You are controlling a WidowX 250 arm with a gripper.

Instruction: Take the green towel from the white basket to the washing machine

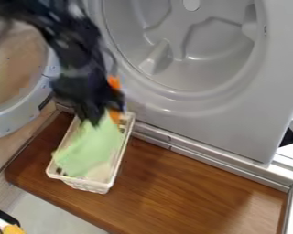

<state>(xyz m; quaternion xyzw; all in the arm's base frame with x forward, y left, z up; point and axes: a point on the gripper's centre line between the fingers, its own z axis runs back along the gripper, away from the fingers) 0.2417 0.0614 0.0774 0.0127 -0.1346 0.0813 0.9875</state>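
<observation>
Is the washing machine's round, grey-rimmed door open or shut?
Open: the door is swung aside, and the smooth grey drum shows.

Open drum mouth (201,57) beyond the white basket (91,185), raised rim (173,97) between.

Bright light glares off the board (192,183) near its lower-right corner and glints in the drum (216,68); the arm (73,48) is blurred.

A reddish-brown wooden table (173,196) with visible grain and a rounded left corner stretched across the lower part of the view. Light fell in a pale sheen near its right end. Light wood-toned boards (11,153) lay along the left, and a pale grey surface (48,212) spread below the table's front edge.
</observation>
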